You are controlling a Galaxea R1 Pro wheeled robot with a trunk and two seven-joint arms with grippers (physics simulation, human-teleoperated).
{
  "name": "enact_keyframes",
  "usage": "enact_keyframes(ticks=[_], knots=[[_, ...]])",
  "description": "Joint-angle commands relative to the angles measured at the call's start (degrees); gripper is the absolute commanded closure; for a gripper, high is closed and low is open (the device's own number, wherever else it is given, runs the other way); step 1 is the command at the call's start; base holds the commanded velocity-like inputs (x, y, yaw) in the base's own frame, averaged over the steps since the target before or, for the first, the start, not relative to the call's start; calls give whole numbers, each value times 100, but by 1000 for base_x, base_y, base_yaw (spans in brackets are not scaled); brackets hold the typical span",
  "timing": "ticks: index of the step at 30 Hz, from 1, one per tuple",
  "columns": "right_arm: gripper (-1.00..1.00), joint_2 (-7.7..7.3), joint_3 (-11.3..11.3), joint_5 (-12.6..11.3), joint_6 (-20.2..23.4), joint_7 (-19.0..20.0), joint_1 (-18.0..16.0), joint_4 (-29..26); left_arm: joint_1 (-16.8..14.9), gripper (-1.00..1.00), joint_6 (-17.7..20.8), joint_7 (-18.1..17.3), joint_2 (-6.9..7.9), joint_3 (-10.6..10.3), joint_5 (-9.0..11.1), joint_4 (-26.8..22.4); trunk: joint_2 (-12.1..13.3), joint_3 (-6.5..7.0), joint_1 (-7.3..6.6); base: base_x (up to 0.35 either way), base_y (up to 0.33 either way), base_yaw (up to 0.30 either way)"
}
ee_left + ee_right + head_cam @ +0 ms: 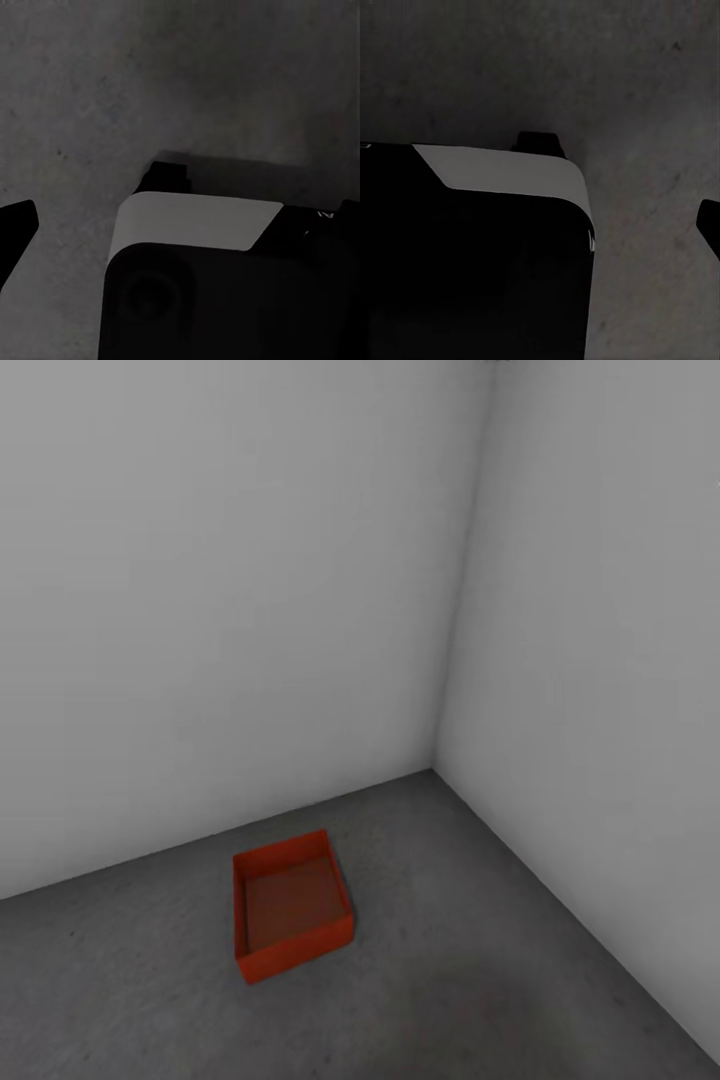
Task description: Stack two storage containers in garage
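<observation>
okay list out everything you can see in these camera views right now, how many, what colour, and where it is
storage container: one, orange-red, open-topped and empty, on the concrete floor near the room's corner, apart from both walls.
floor: one, dark grey mottled concrete, across the lower part of the head view and behind the robot's body in both wrist views.
walls: two, plain pale grey, meeting in a corner beyond the container.
robot base: one, black with a pale grey panel, standing on the floor, seen from both wrist cameras.
left gripper finger: one dark tip at the left wrist view's edge; open or shut cannot be told.
right gripper finger: one dark tip at the right wrist view's edge; state likewise unclear.
</observation>
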Motion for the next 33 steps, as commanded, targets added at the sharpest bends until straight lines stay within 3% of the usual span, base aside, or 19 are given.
enact_keyframes(ticks=[1, 33], knots=[[-100, 5, 47, -60, -33, -1, -6, 18, -3, -100, 14, 16, -1, -17, 52, -2, -3, 4, 0, 0, 0, 0], [-100, -1, 46, -60, -33, -1, -4, 18, -3, -100, 10, 16, 7, -17, 52, -1, -3, 246, 0, 0, 0, -2]])
